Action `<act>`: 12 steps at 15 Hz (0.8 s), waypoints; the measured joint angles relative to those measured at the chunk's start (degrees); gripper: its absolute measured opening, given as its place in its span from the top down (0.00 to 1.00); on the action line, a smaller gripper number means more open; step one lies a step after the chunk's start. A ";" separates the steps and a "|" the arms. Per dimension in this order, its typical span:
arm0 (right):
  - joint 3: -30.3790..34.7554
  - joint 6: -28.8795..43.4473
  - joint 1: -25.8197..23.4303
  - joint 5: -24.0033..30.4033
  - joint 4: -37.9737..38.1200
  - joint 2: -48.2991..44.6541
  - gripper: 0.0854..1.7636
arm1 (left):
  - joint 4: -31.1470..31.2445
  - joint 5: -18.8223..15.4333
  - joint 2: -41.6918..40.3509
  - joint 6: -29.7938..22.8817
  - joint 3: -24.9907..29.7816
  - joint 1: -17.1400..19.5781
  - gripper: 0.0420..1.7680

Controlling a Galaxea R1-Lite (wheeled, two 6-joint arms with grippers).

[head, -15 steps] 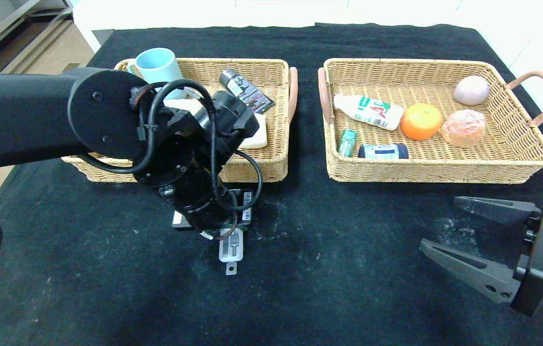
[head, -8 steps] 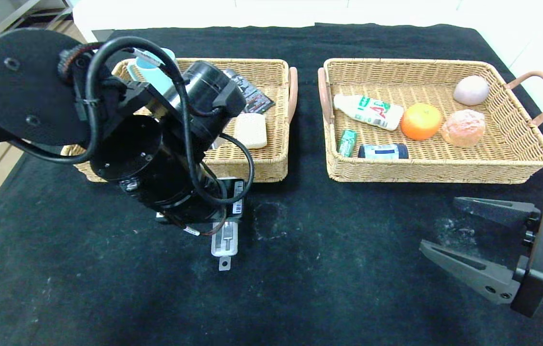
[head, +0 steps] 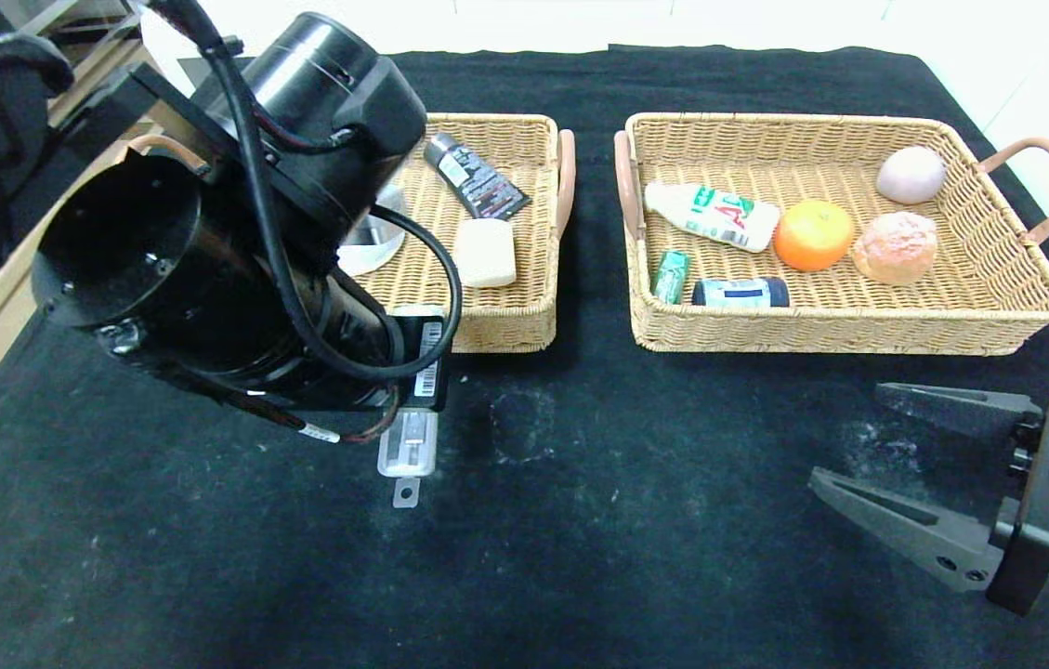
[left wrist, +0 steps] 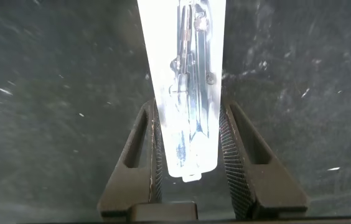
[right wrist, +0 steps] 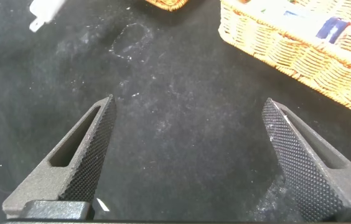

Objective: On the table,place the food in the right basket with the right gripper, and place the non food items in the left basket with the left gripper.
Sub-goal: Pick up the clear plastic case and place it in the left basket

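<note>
So on the left of the head view, the left gripper is clamped on the long white plastic case, one finger on each long side, gripping near one end so the rest sticks out toward the lower middle of the frame. It looks lifted off the table just in front of the left basket, probably for a drop over the rim. That basket already holds a dark tube, a soap-like block and a white dish peeking out. The bulky arm hides most of the basket's left half, so whatever else is in there can't be seen.

Center-right, the right basket holds a bottle, gum pack, blue jar, orange, bun and a pale ball. Lower right, the right gripper hovers parked with fingers spread wide, holding nothing, partly cut off by the frame edge.
</note>
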 joint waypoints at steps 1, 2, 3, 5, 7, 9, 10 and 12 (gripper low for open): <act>0.05 -0.01 0.13 0.00 0.02 0.00 0.03 | -0.05 0.02 -0.16 0.78 -0.72 0.85 0.65; 0.11 0.00 0.24 -0.02 0.00 0.00 0.03 | -0.30 0.02 -0.24 1.71 -1.22 1.74 0.65; 0.13 -0.01 0.30 0.00 -0.02 -0.04 0.03 | -0.66 0.02 -0.33 2.45 -1.79 2.67 0.65; 0.13 -0.01 0.35 -0.04 -0.02 -0.06 0.03 | -0.83 -0.01 -0.13 3.91 -4.52 5.16 0.65; 0.16 -0.01 0.38 -0.04 -0.07 -0.17 0.03 | -1.66 -0.06 0.61 5.63 -7.14 7.78 0.65; 0.16 -0.06 0.39 0.00 -0.07 -0.23 0.03 | -4.96 -0.15 1.38 7.03 -8.37 9.79 0.65; 0.16 -0.06 0.44 -0.02 -0.05 -0.26 0.03 | -6.92 -0.12 1.68 7.69 -8.58 10.75 0.65; 0.16 -0.09 0.57 -0.02 -0.05 -0.26 0.03 | -11.24 -0.09 2.24 8.55 -8.80 12.48 0.65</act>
